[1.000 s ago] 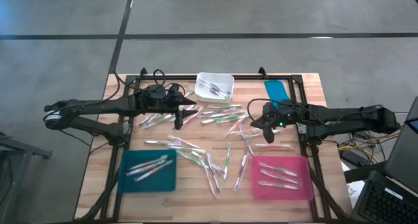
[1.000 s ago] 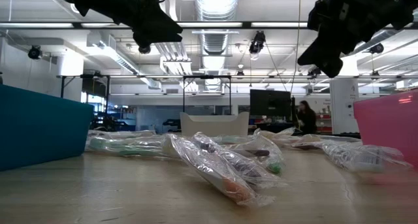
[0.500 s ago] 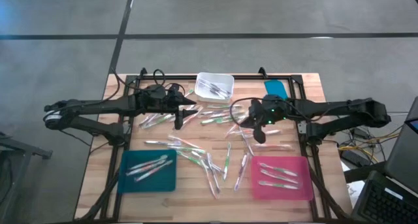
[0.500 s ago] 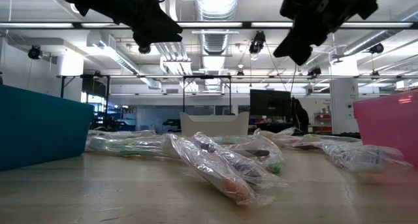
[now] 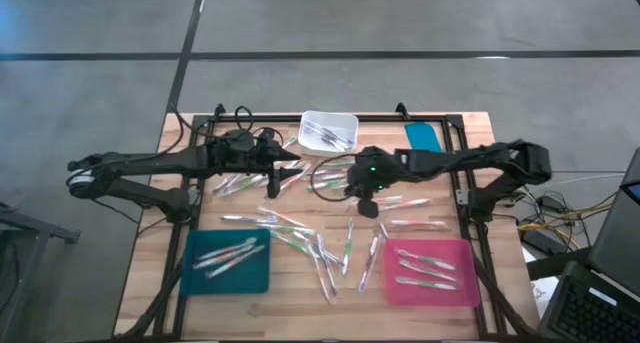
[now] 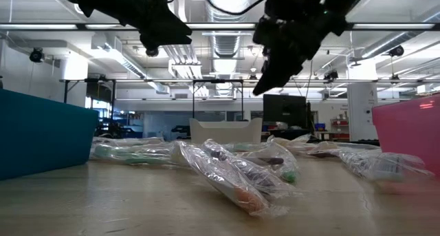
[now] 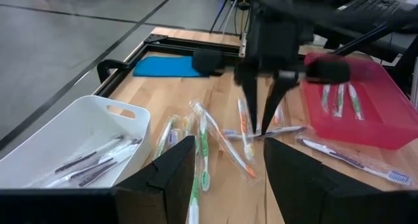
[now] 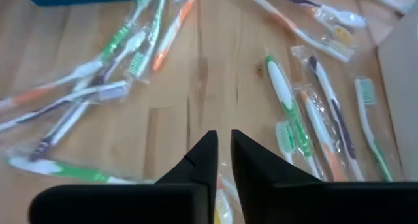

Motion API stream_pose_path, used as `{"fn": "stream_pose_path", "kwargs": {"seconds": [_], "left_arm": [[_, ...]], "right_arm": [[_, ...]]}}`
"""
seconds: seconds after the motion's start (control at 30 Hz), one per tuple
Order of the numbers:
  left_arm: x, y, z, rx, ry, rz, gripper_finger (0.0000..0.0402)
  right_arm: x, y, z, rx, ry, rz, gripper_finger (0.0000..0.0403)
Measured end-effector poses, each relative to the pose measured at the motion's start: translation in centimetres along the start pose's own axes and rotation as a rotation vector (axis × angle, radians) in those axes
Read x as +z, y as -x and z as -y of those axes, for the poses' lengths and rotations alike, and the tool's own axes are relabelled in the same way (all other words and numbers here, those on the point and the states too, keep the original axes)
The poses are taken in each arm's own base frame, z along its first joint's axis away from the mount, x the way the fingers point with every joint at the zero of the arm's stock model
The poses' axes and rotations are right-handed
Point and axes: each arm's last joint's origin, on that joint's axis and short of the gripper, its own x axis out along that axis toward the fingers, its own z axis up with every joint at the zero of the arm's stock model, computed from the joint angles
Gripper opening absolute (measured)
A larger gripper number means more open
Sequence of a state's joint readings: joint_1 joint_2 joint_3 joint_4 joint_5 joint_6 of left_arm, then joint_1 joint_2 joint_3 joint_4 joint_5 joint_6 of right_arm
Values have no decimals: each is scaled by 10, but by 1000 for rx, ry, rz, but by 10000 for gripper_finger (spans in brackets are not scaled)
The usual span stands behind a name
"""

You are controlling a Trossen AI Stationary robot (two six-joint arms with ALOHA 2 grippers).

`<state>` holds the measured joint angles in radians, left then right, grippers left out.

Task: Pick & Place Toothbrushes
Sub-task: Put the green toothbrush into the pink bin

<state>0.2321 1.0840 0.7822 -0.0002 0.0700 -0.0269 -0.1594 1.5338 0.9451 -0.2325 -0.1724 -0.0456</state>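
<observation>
Several wrapped toothbrushes (image 5: 330, 238) lie scattered flat on the wooden table, white or clear with green, orange or purple accents. My right gripper (image 5: 368, 207) hangs over the middle of the scatter, slanting down, its fingers a narrow gap apart (image 8: 223, 152) with nothing between them. It touches no toothbrush. A green toothbrush (image 8: 282, 87) lies just ahead of it. My left gripper (image 5: 272, 186) waits open above the far-left part of the scatter, empty (image 7: 228, 185).
A white bin (image 5: 328, 131) at the far edge holds a few toothbrushes. The teal tray (image 5: 258, 273) at near left and the pink tray (image 5: 455, 283) at near right each hold a few. A blue flat piece (image 5: 424, 137) lies far right.
My right gripper has swung from the right part of the table toward the left, out over the middle of the toothbrush scatter, rolling about its own axis as it went. The toothbrushes have not moved.
</observation>
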Motion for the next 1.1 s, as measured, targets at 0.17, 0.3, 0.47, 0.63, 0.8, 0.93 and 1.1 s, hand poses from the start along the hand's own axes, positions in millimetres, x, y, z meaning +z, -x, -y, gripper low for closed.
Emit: {"fn": "stream_pose_path", "kwargs": {"seconds": [0.17, 0.3, 0.47, 0.63, 0.8, 0.93, 1.1], "left_arm": [[0, 0, 0, 0, 0, -1, 186], [0, 0, 0, 0, 0, -1, 186], [0, 0, 0, 0, 0, -2, 186], [-1, 0, 0, 0, 0, -2, 186], [-1, 0, 0, 0, 0, -2, 186], [-1, 0, 0, 0, 0, -2, 186], [-1, 0, 0, 0, 0, -1, 186]], "right_arm": [[3, -23, 8, -21, 22, -60, 86], [2, -34, 17, -54, 28, -126, 114], [-3, -45, 28, -63, -1, -210, 142], [-11, -53, 36, -67, -9, -252, 160], [-17, -61, 42, -96, -12, -282, 169], [-21, -66, 47, -115, -11, -300, 172], [-27, -74, 50, -119, -20, -325, 158]]}}
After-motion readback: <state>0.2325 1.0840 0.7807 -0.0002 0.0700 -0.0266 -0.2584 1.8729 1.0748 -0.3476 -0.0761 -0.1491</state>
